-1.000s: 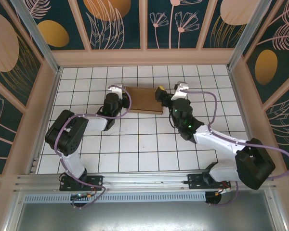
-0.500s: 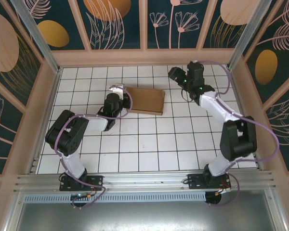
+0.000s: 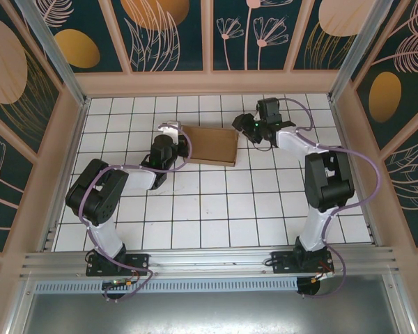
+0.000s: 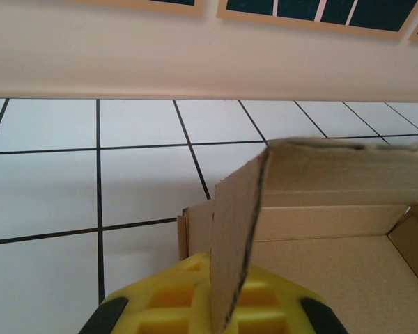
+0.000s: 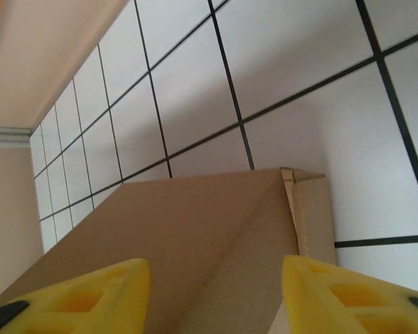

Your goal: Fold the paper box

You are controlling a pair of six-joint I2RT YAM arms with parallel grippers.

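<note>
The white tiled table [image 3: 195,209] carries the plain brown paper box [image 3: 210,145] toward its far side, between the two arms. The left gripper [image 4: 216,306] is clamped tight on a flap at the box's left end. The right gripper [image 5: 216,278] hangs at the right end with its jaws apart, not closed on anything.

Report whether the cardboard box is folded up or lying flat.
Partly folded: the box has raised walls and an open inside, with one upright flap pinched in the left gripper.
</note>
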